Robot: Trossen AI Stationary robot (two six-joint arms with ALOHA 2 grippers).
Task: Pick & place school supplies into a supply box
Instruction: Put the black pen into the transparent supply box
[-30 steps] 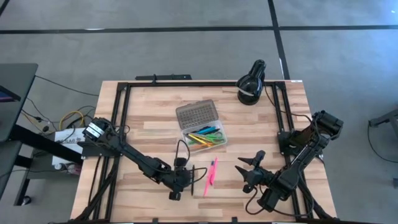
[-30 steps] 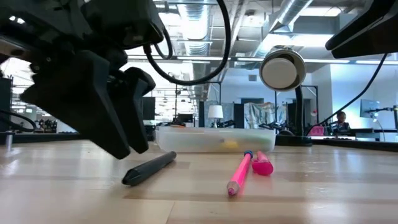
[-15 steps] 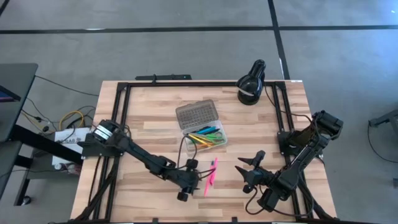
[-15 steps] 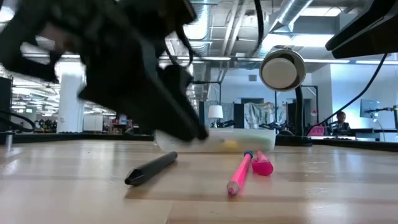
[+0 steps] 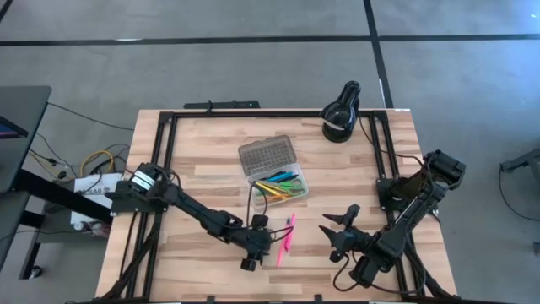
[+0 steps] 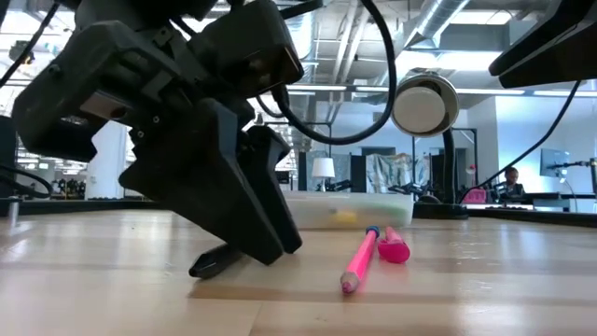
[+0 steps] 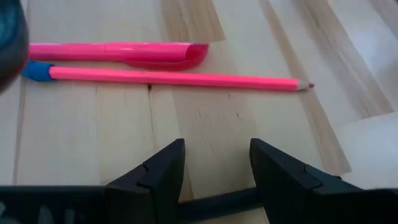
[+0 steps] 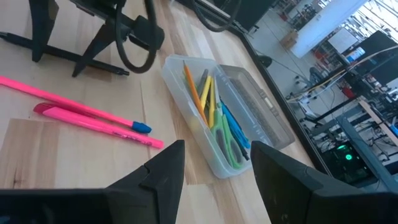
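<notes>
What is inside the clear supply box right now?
The supply box lies open, holding yellow, orange and blue pens or pencils and green-handled scissors. They overlap, so an exact count and anything beneath them stay hidden.

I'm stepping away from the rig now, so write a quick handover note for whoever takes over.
Left gripper: open, down at the table straddling the dark pen, not yet closed on it.
Right gripper: open, empty, waiting near the table's front right.
Supply box: mid-table, lid open, already holding green scissors and yellow, orange, blue and green pens.
Left to do: the dark pen, the pink pencil with its blue end, and the pink pen beside it, all lying on the table in front of the box.
</notes>
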